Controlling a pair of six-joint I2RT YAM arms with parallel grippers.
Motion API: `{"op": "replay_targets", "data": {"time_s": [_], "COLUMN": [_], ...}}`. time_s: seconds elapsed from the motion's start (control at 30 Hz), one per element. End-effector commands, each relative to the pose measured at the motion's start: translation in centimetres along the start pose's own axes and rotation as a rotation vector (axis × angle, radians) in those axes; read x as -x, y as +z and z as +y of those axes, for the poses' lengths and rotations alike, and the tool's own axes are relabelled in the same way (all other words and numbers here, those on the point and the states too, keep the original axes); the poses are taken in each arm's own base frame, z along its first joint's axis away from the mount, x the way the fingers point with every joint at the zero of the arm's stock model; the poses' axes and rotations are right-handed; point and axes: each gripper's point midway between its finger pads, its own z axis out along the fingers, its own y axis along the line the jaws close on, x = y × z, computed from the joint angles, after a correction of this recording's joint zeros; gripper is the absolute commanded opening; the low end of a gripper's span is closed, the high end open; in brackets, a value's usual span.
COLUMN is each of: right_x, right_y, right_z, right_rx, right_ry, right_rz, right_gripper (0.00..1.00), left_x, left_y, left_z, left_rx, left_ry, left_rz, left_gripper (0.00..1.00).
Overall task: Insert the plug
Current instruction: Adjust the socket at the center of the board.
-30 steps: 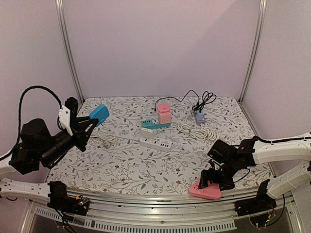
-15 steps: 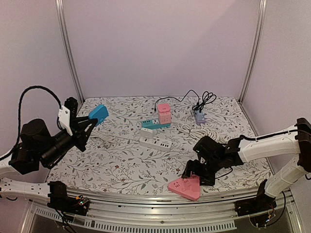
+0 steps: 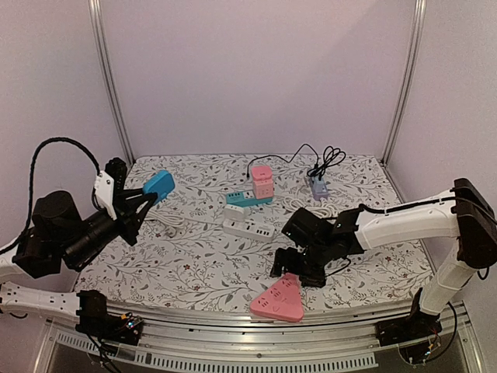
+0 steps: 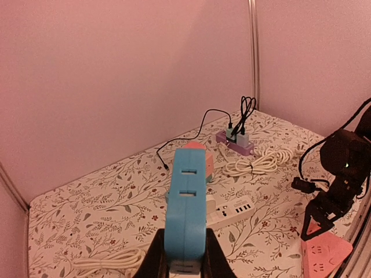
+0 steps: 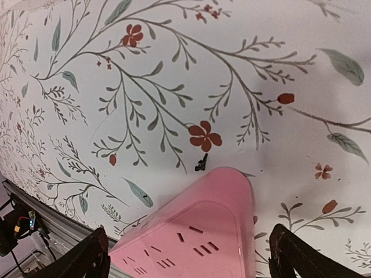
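My left gripper [image 3: 144, 197] is raised at the left, shut on a blue socket block [image 3: 158, 185]. In the left wrist view the blue socket block [image 4: 186, 208] stands up between the fingers [image 4: 152, 262], slots facing the camera. A pink triangular power strip [image 3: 278, 299] lies at the table's front edge. My right gripper [image 3: 293, 273] stands open low over its far corner. In the right wrist view the pink triangular power strip [image 5: 203, 231] lies between the wide-apart fingertips [image 5: 95, 258], sockets up. I cannot tell which plug the task means.
Mid-table lie a white power strip [image 3: 248, 228], a teal strip [image 3: 247, 199] and a pink cube socket [image 3: 262, 180]. A purple strip [image 3: 318, 186] with black cables sits at the back. There are a coiled white cord [image 3: 314, 208], another white cord [image 3: 167, 221] at the left, and a metal rail [image 3: 233, 325] in front.
My right arm has swept left along the front edge. The pink strip has slid and turned with it. The left arm and the blue block are almost still.
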Motion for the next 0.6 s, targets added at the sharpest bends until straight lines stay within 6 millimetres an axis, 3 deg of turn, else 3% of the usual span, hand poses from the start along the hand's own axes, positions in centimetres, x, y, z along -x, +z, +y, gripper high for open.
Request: {"op": "replay_targets", "data": {"time_s": [0.0,0.1,0.27,0.4,0.5,0.57], "right_x": [2.0,1.6,-2.6,-6.2,-7.9,-8.2], "right_y": [-4.8,-6.6,-7.3,-5.7,-3.8,-2.2], "right_z": [-0.8,-0.9,0.6,3.1,4.4,5.0], "right_rx": [-0.183,-0.247,-0.332,-0.407,-0.353,-0.343], "right_ry": [-0.305,-0.543,-1.053,-1.564,-1.837,-1.923], "right_rz": [-0.091,-0.052,0.004,-0.036,0.006,0.029], "right_gripper": [0.96,0.96,0.97,0.99,0.99,0.99], "left_x": [0.6,0.6,0.7,0.8,0.8,0.8], "left_y": [-0.4,-0.3,-0.5,-0.6,-0.6,-0.6], "left_z": [-0.9,-1.2,-1.1,-1.1,-1.2,-1.2], "left_rx": [-0.042,-0.056,-0.057,-0.062,-0.064,-0.063], "left_ry": [0.019,0.016,0.012,0.007,0.025,0.029], "left_rz": [-0.001,-0.005,-0.010,-0.017,-0.017,-0.012], "left_gripper": [0.00,0.00,0.00,0.00,0.00,0.00]}}
